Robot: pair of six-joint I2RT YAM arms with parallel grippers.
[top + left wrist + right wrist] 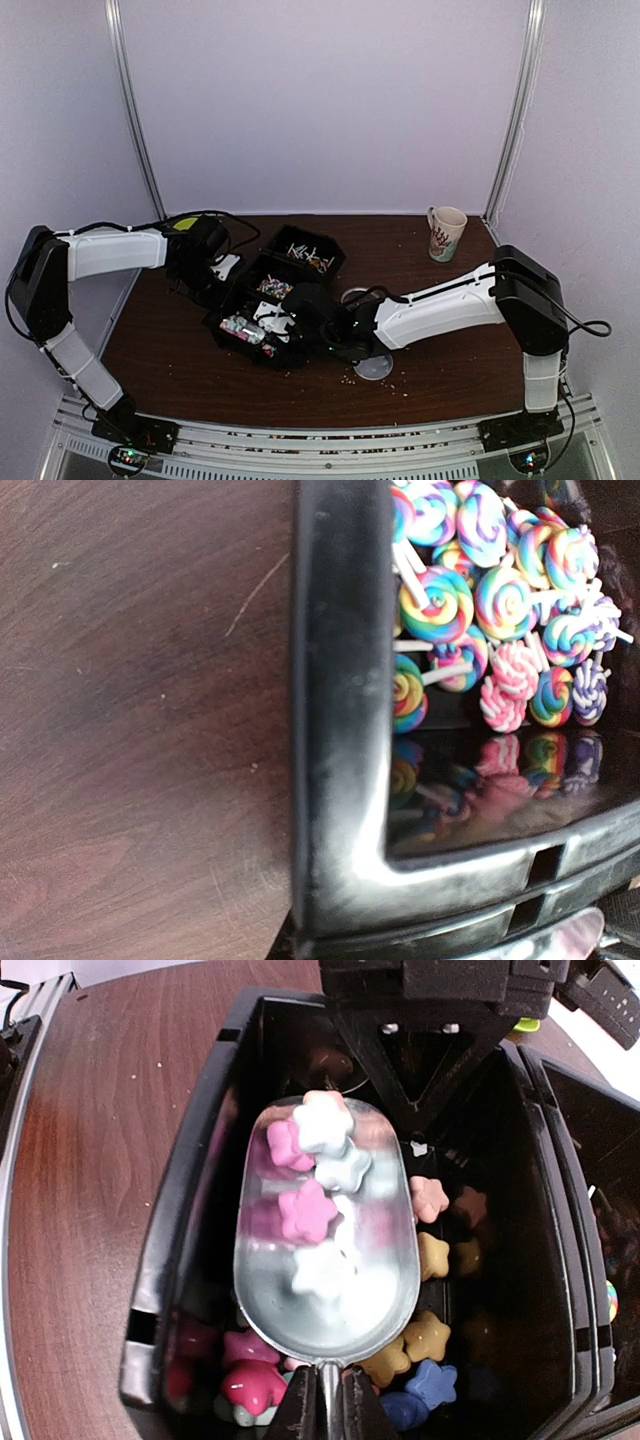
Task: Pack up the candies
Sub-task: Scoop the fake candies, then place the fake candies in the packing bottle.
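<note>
My right gripper (328,1405) is shut on the thin handle of a metal scoop (325,1290). The scoop holds pink and white star candies (305,1210) and hangs over the near black bin (175,1250). More star candies, pink, tan and blue (425,1335), lie in that bin. In the top view the right gripper (322,330) is over this bin (228,338). My left gripper (205,262) is at the left side of the row of bins. Its wrist view shows the brown table top, a black bin rim (335,730) and swirl lollipops (500,600) inside; its fingers are hidden.
Three black bins stand in a diagonal row, the far one (335,258) at the back. A cream mug (445,232) stands at the back right. A round clear lid (373,366) and pale crumbs (350,378) lie near the right arm. Rails run along the table's front edge.
</note>
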